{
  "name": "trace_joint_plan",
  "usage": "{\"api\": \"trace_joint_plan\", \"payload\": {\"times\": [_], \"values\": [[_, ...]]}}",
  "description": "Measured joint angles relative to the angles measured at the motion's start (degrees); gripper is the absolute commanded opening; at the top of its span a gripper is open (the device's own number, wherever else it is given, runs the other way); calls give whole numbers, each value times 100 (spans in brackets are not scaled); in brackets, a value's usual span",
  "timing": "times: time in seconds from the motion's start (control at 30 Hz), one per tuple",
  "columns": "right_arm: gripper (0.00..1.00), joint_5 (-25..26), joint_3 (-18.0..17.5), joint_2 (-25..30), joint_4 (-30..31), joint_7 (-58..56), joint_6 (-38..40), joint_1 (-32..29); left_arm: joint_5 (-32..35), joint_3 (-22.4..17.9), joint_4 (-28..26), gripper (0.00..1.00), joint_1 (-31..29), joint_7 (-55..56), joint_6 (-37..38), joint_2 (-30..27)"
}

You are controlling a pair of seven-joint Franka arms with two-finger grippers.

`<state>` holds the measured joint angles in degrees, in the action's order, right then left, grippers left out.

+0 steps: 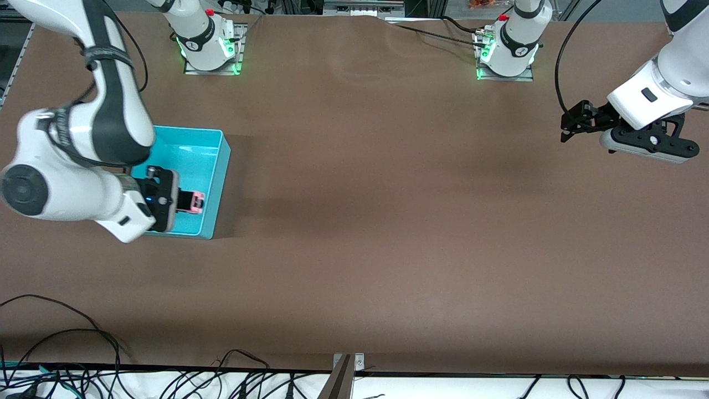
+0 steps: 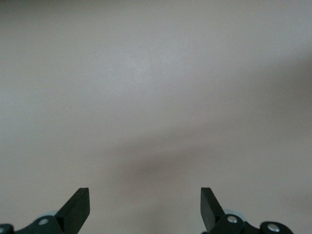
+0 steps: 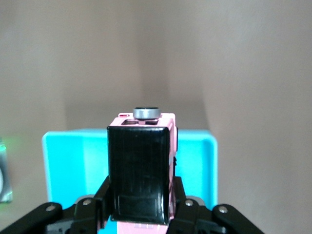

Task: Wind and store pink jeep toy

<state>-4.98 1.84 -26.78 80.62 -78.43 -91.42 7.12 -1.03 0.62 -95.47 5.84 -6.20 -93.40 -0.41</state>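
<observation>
The right gripper [image 1: 185, 200] is clamped on the pink jeep toy [image 1: 195, 201], holding it in the air over the turquoise bin [image 1: 217, 166] at the right arm's end of the tabletop [image 1: 388, 221]. Storing looks nearly done (only lowering and release remain; winding cannot be confirmed). The left gripper [image 1: 576, 123] waits with jaws spread, empty, over bare tabletop.

One pink jeep toy [image 1: 196, 201], one turquoise bin [image 1: 220, 166], two arms, each with one pincer
</observation>
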Motion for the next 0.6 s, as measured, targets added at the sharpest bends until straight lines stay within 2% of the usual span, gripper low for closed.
{"api": "trace_joint_plan", "payload": {"times": [0.1,0.27,0.6], "values": [[11,-2,148,110,215,-219,31,-44,0,-2,1,100,0,6,0,3],[11,-11,342,341,999,-604,-334,-53,0,-11,7,100,0,10,0,6],[11,-31,564,1060,3347,-1204,-1960,-51,0,-26,16,100,0,12,0,6]]}}
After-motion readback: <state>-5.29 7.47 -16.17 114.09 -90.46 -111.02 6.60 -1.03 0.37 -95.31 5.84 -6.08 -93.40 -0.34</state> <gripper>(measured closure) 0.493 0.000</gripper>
